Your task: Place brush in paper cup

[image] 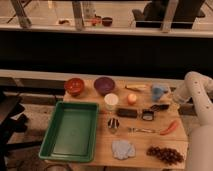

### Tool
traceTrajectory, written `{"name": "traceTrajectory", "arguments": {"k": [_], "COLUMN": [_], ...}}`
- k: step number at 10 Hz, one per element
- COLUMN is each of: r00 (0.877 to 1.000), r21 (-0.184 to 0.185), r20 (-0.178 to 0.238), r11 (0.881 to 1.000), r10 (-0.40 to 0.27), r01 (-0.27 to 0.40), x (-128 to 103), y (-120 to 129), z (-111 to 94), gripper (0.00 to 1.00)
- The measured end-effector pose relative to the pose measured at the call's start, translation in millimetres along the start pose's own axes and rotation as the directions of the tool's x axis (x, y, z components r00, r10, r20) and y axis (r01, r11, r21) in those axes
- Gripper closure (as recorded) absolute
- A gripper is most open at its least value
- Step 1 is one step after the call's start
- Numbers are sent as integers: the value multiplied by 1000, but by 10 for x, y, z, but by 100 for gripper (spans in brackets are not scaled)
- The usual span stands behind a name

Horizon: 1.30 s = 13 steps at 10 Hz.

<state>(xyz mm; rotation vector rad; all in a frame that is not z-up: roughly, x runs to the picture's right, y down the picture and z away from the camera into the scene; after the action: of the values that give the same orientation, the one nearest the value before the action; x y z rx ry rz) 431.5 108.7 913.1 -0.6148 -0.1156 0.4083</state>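
The brush (150,113) lies on the wooden table (150,141) right of centre, its squarish dark head toward me and its slim handle pointing up and right. The white paper cup (111,101) stands upright to its left, below the purple bowl (104,85). My white arm (192,92) reaches in from the right edge. The gripper (170,99) hangs just above and right of the brush handle, beside a blue object (159,91). It looks open and holds nothing.
A green tray (70,131) fills the left side, with a red bowl (74,86) behind it. Near the brush lie a black block (127,113), a metal cup (114,124), a silvery utensil (142,130), a red chili (170,128), an orange (131,98), a blue cloth (123,149) and grapes (162,154).
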Motion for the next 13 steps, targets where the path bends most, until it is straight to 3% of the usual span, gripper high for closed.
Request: {"name": "traceTrajectory", "arguments": {"k": [6, 12, 13], "r00": [1000, 1000, 1000], "r21": [-6, -16, -14], "r20": [12, 4, 3], "r11": [1000, 1000, 1000], "r10": [-3, 2, 9], "r01": [3, -2, -9], "x": [-10, 12, 52], "y": [52, -92, -114], "z": [65, 185, 177], "gripper": [26, 27, 31]}}
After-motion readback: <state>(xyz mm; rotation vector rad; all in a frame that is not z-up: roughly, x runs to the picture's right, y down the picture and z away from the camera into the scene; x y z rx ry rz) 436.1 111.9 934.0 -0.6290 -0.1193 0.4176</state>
